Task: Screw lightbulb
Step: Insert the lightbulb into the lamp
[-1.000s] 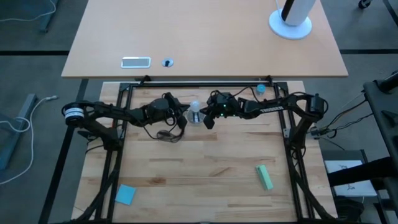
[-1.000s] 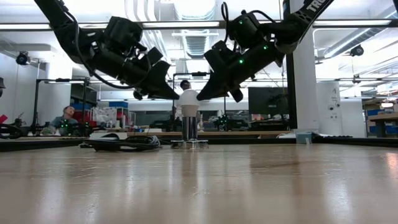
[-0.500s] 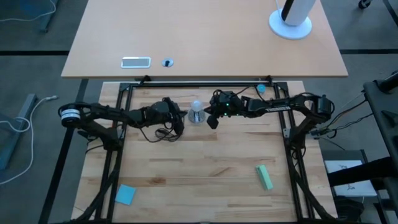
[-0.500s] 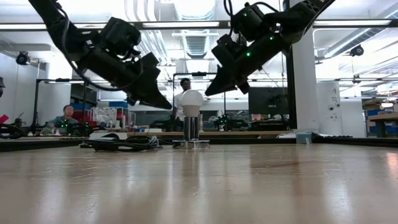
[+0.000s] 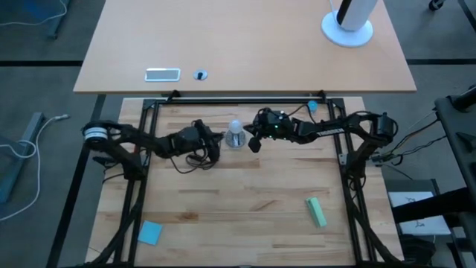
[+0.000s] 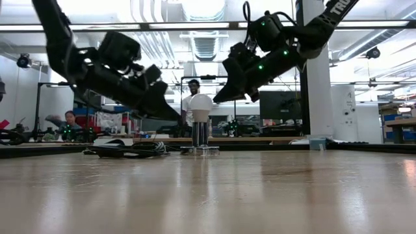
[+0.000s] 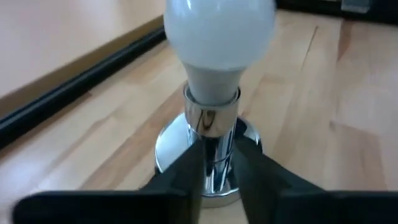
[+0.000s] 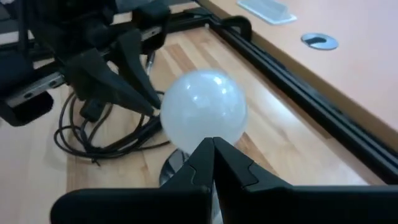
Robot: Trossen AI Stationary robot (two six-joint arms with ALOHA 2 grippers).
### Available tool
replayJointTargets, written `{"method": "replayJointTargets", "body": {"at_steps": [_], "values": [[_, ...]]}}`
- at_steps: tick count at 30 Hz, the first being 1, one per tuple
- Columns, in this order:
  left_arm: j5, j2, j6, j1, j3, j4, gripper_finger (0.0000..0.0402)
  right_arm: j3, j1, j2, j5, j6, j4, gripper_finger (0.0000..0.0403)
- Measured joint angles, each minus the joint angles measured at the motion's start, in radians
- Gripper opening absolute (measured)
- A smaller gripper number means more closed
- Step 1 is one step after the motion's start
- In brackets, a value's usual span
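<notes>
While my left pincer (image 7: 214,158) stands slightly spread just short of the socket's (image 7: 208,134) chrome stem, not pinching it, my right pincer (image 8: 213,152) is pressed together just beside the lightbulb (image 5: 235,131), holding nothing. That lightbulb sits upright in the socket, at the bench's (image 5: 245,201) 12 o'clock side near the black rail (image 5: 245,102). Coiled cord (image 5: 195,158) lies at 9 o'clock; open wood spreads toward 6 o'clock.

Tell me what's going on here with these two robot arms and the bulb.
The lightbulb stands upright in the silver socket near the table's far edge. The left gripper is just left of the socket stem, fingers slightly apart and pointing at it. The right gripper is shut and sits beside the bulb, holding nothing. The socket's black cord lies coiled by the left arm.
</notes>
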Motion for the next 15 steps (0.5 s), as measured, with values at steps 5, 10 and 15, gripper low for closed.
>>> {"method": "replayJointTargets", "body": {"at_steps": [5, 10, 15], "values": [[-0.051, 0.122, 0.022, 0.0, 0.085, 0.0, 0.0142, -0.001, -0.001, 0.0, 0.001, 0.002, 0.003, 0.0], [-0.052, 0.227, 0.029, 0.002, 0.146, 0.003, 0.0207, -0.001, 0.0, 0.0, 0.0, 0.018, -0.005, 0.0], [-0.052, 0.291, 0.028, 0.002, 0.174, 0.057, 0.0236, -0.002, -0.001, 0.0, 0.0, 0.021, -0.02, 0.0]]}}
